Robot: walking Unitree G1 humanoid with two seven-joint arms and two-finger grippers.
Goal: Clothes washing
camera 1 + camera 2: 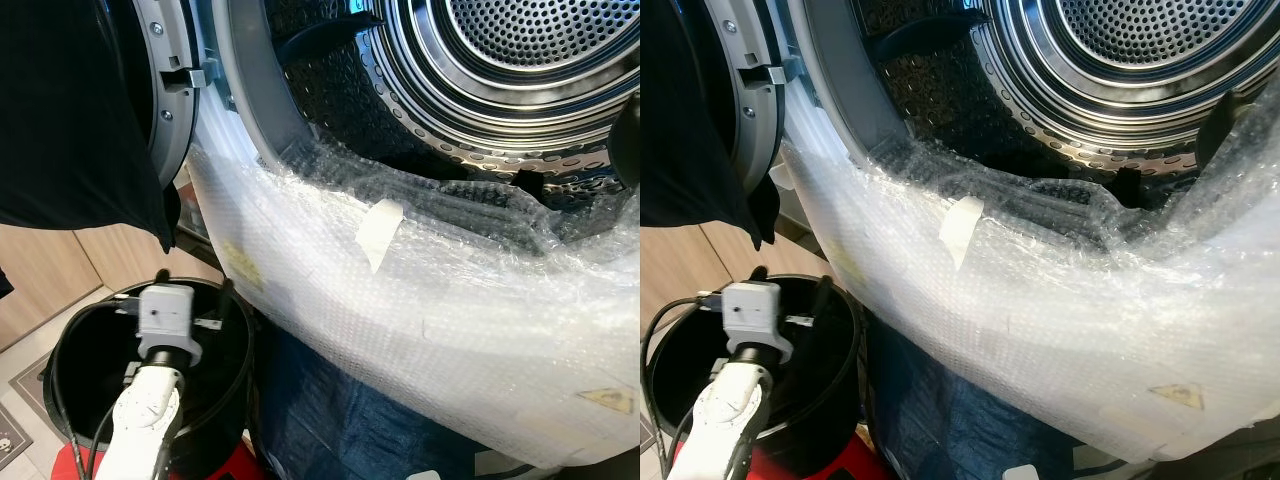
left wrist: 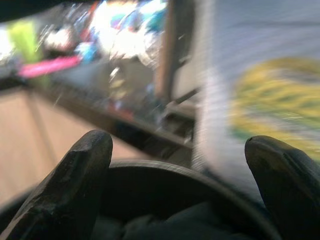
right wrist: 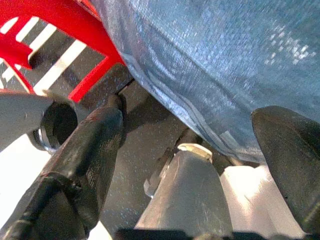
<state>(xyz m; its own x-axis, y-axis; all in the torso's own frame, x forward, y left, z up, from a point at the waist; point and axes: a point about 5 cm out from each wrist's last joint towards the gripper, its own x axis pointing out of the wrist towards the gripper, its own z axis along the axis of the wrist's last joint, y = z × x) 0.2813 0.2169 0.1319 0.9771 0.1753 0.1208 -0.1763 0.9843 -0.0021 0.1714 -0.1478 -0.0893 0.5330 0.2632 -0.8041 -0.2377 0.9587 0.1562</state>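
Pale wood-look cabinets

Washing machine drum (image 1: 520, 60) standing open and empty, dark garment (image 1: 70, 110) hanging beside its door, black bucket (image 1: 215, 420) sitting below holding dark clothes (image 2: 165, 225)

Home laundry corner: open washing machine drum (image 1: 520, 60), tiled floor (image 1: 60, 270).

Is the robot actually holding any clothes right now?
No. The left gripper is open above the black bucket, and the right gripper is open, holding nothing.
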